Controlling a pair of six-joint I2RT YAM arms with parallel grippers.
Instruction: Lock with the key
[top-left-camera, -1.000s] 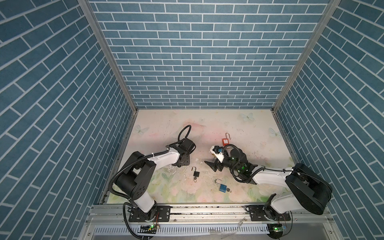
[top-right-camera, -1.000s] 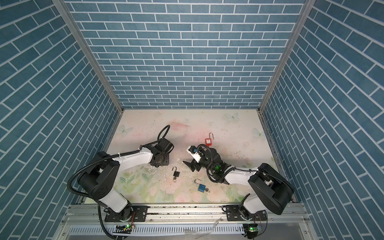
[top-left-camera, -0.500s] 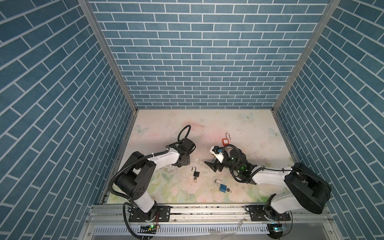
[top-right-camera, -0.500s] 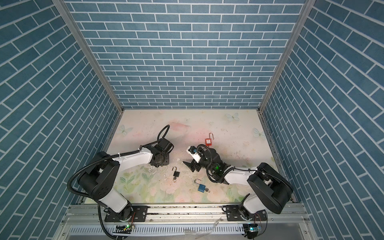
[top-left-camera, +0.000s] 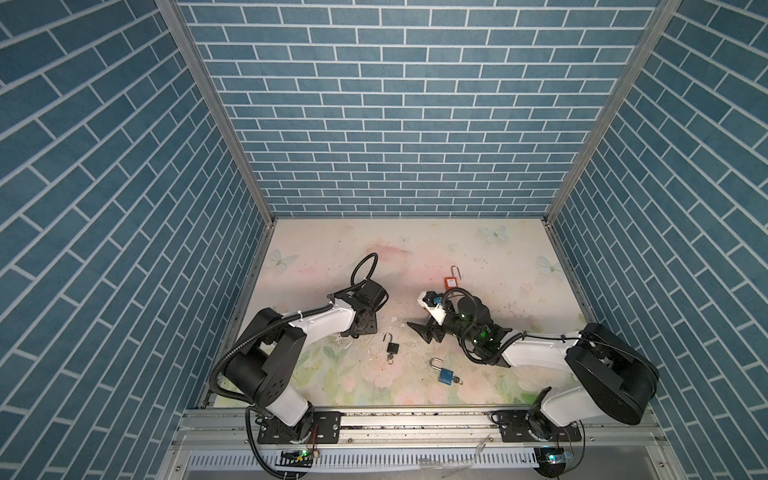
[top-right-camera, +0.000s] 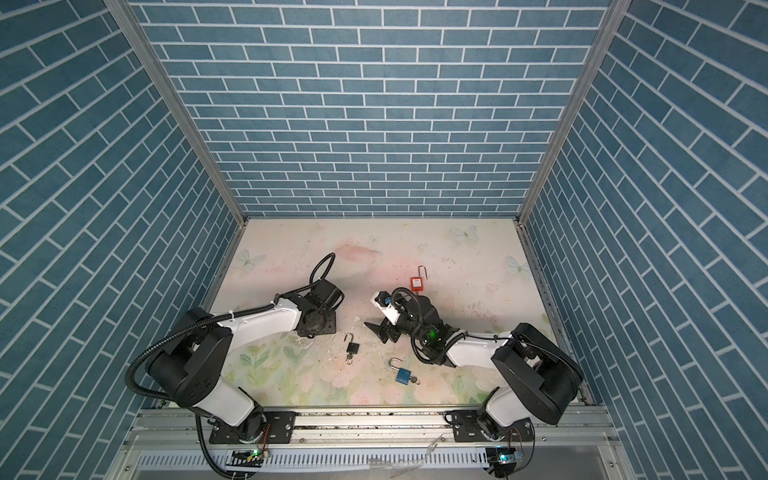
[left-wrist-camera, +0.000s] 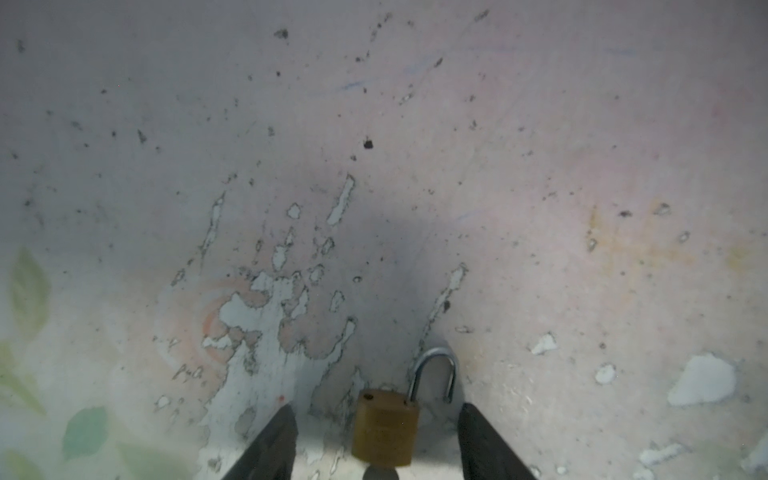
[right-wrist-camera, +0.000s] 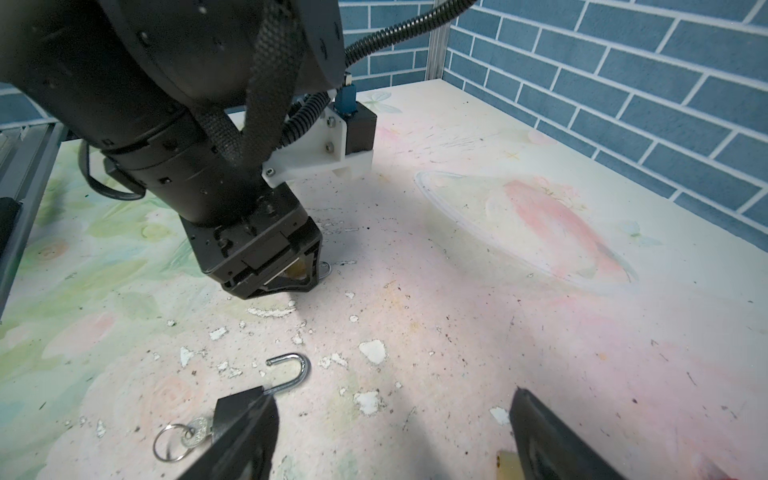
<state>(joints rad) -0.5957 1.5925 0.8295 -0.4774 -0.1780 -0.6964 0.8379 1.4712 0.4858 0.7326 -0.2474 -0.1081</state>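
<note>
**Straddling the brass padlock, fingers released**

The floral table fills the lower middle of both top views. The left arm reaches in from the lower left and the right arm from the lower right, with their ends near each other at centre.

The left gripper points down at the table. In the left wrist view its fingers stand released on either side of the brass padlock, at the bottom middle of the frame, with a gap on each side. That padlock lies on the table with its shackle swung open. In both top views the gripper hides it.

The right gripper hangs low, fingers spread wide, grasping nothing.

The blue padlock lies at lower centre of a top view. The black padlock is up and left of it, between the two grippers. The red padlock is higher up, beyond the right arm.

The black padlock is also open. A key on a ring sits at its base, lower left in the right wrist view.
</note>
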